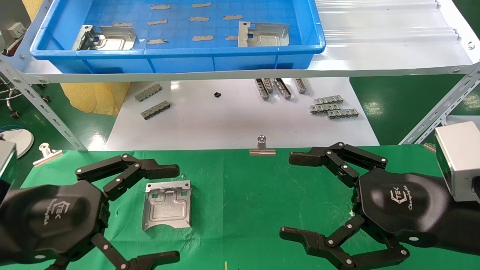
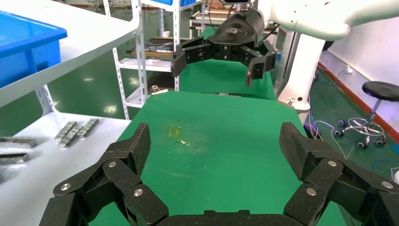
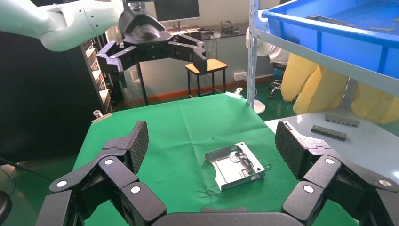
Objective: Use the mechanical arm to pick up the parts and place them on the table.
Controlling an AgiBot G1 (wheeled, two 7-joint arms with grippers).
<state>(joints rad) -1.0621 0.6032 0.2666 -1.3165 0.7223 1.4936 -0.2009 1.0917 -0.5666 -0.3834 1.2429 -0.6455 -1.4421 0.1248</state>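
Lying beside the spread left gripper (image 1: pixel 150 215): one part (image 1: pixel 167 204)

We were in a factory workshop: slotted-angle steel racking (image 2: pixel 140 52), a blue parts tray (image 1: pixel 176 56) and glossy green floor (image 2: pixel 89 80) lay beyond our pincers.

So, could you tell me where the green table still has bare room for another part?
The green cloth is bare between the plate already lying there and the right gripper, below the binder clip. It is taken up beside the left gripper by that plate.
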